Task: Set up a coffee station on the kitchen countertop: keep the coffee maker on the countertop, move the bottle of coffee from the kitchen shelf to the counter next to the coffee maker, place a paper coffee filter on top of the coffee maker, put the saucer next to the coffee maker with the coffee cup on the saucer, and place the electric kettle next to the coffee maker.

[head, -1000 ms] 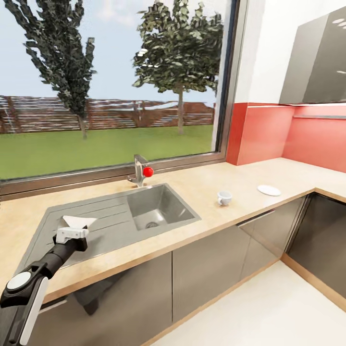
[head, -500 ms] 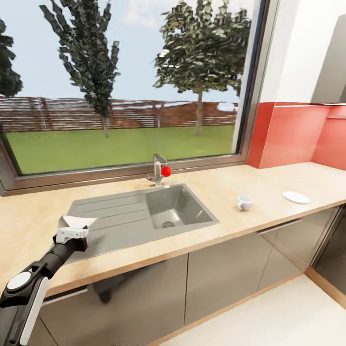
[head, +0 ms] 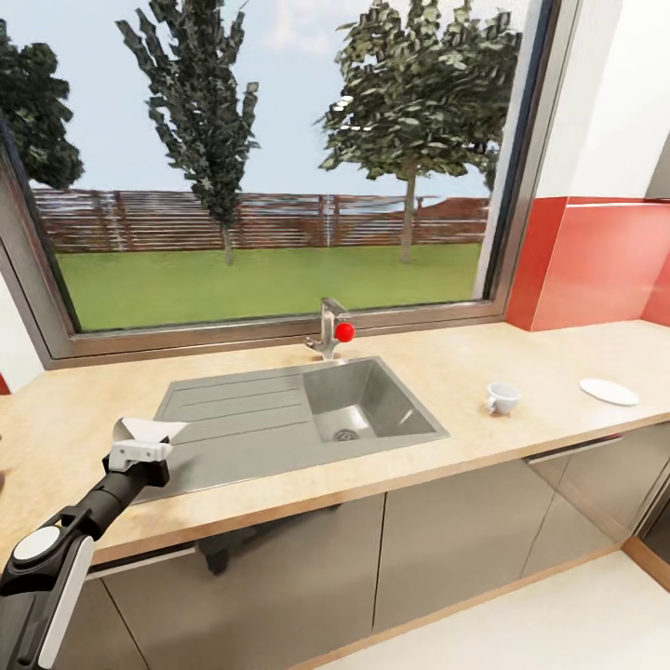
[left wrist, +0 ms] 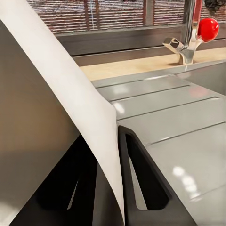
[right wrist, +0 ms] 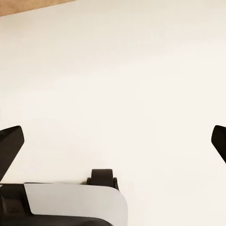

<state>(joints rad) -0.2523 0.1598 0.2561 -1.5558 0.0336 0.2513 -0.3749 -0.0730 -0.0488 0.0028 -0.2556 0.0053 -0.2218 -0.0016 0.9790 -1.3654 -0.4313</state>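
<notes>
My left gripper [head: 140,453] is shut on a white paper coffee filter [head: 149,429], held just above the sink's drainboard. In the left wrist view the paper coffee filter [left wrist: 70,94] stands between the dark fingers [left wrist: 146,183]. Far to the right, the coffee cup [head: 502,397] rests on the light wood kitchen countertop [head: 521,354], with the saucer [head: 609,391] farther right and apart from it. My right gripper [right wrist: 115,136] is open over pale floor, nothing between its fingers. The coffee maker, bottle of coffee and electric kettle are out of view.
A steel sink [head: 372,409] with a ribbed drainboard [head: 233,419] is set into the counter under a wide window. A faucet [head: 330,328] with a red knob [head: 345,331] stands behind the basin. Grey cabinet fronts [head: 447,540] run below, and a red backsplash [head: 596,270] rises at the right.
The camera has turned left, so sink, cup and saucer sit farther right in the picture. My left gripper keeps the filter in the same hold.
</notes>
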